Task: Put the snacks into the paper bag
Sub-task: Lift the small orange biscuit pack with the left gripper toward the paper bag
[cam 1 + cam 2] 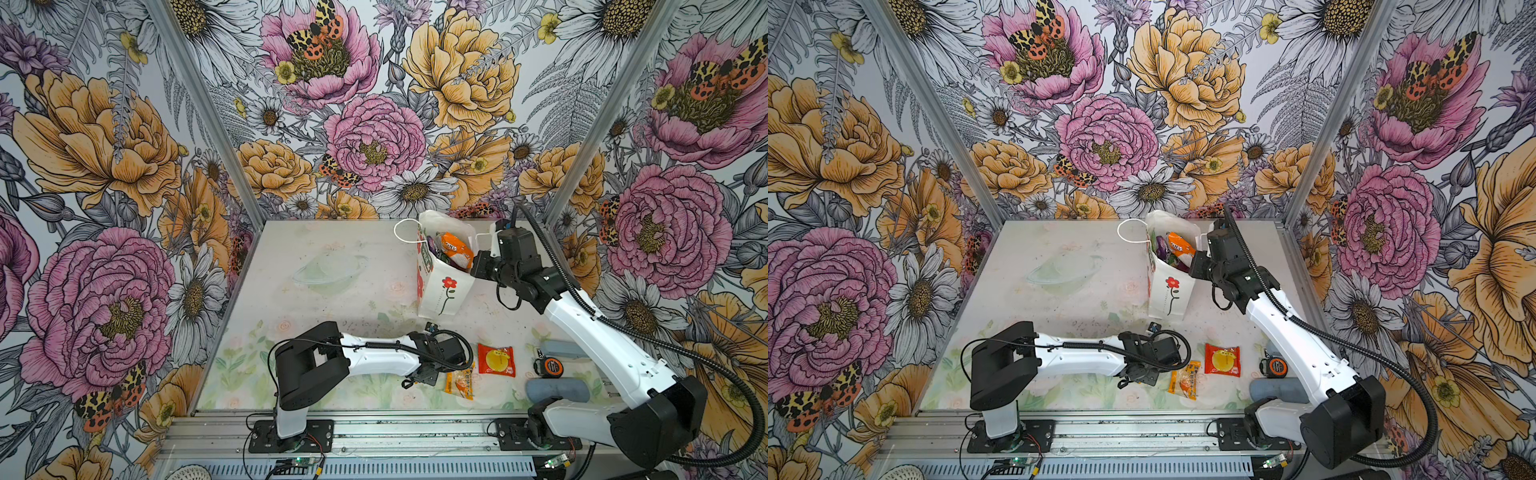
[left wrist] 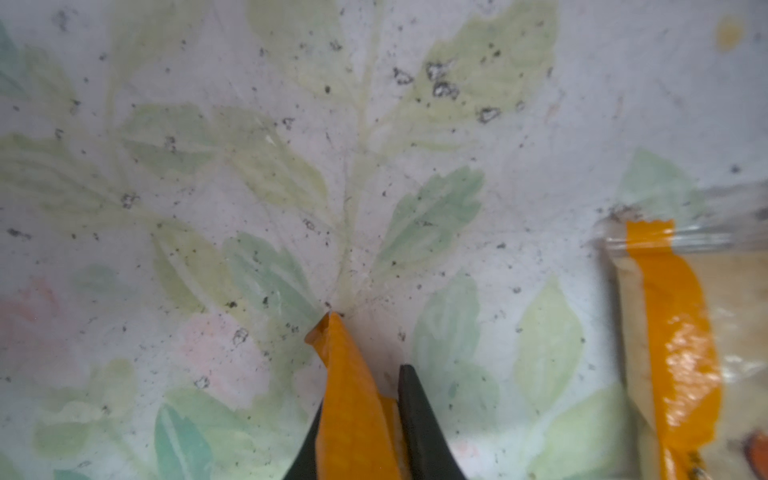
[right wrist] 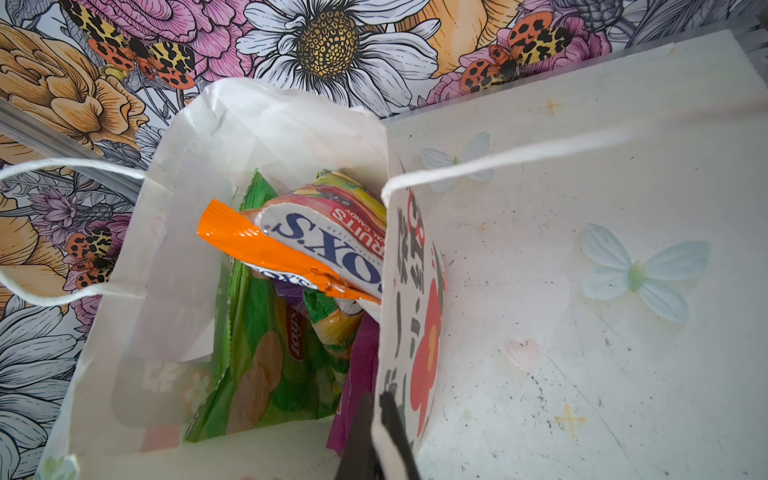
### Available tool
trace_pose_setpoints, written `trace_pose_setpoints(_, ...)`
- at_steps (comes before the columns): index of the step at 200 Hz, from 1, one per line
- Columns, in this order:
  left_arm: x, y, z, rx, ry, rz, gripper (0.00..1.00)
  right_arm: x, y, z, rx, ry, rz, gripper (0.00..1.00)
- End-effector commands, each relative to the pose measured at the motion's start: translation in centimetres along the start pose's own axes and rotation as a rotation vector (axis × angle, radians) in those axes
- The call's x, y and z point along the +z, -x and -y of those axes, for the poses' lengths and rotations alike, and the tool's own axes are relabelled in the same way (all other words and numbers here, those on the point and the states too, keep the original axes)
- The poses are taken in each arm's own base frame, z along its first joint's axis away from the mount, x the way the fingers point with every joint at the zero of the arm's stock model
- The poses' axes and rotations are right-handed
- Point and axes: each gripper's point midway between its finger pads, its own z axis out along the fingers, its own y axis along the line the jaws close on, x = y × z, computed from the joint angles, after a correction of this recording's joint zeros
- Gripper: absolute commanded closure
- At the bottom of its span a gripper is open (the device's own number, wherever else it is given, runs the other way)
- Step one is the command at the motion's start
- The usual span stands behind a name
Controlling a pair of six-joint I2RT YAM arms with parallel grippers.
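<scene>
The white paper bag with a red flower on its front stands upright at the back right. Inside it are snacks: an orange Fox's bag, a green bag and a purple one. My right gripper is shut on the bag's right wall at the rim. Low over the table near the front, my left gripper is shut on a small orange packet. Beside it lie an orange sachet and a red sachet.
An orange-black tape measure lies right of the red sachet. Two grey-blue oblong cases sit by the right arm's base. Floral walls close off the table at the back and on both sides.
</scene>
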Motion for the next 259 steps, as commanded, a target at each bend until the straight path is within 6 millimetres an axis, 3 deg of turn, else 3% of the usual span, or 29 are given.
trace_pose_setpoints(1, -2.4, 2.2, -0.8, -0.016, -0.031, 0.104, 0.98, -2.0, 2.8, -1.1, -0.007, 0.048, 0.117, 1.00)
trace_pose_setpoints(41, -6.3, 4.7, -2.6, -0.035, -0.071, 0.244, 1.00, -2.0, 2.9, -1.1, -0.005, 0.047, 0.120, 1.00)
trace_pose_setpoints(76, -10.8, 7.7, -5.6, -0.105, -0.105, 0.373, 1.00, -2.1, 3.2, -1.3, -0.002, 0.052, 0.125, 1.00)
trace_pose_setpoints(117, -17.9, 12.9, -9.2, -0.196, -0.184, 0.552, 1.00, -2.2, 3.5, -1.6, -0.004, 0.058, 0.128, 1.00)
trace_pose_setpoints(144, -21.7, 17.0, -10.5, -0.252, -0.276, 0.644, 1.00, -1.9, 3.5, -1.8, 0.000, 0.066, 0.121, 1.00)
trace_pose_setpoints(183, -26.9, 23.0, -9.7, -0.255, -0.381, 0.751, 1.00, -1.8, 3.6, -1.7, 0.004, 0.061, 0.122, 1.00)
trace_pose_setpoints(220, -28.7, 27.7, -8.1, -0.262, -0.462, 0.776, 1.00, -1.8, 3.6, -1.9, 0.004, 0.066, 0.120, 1.00)
trace_pose_setpoints(259, -27.0, 31.2, -7.0, -0.274, -0.447, 0.729, 1.00, -2.0, 3.5, -1.9, 0.007, 0.071, 0.121, 1.00)
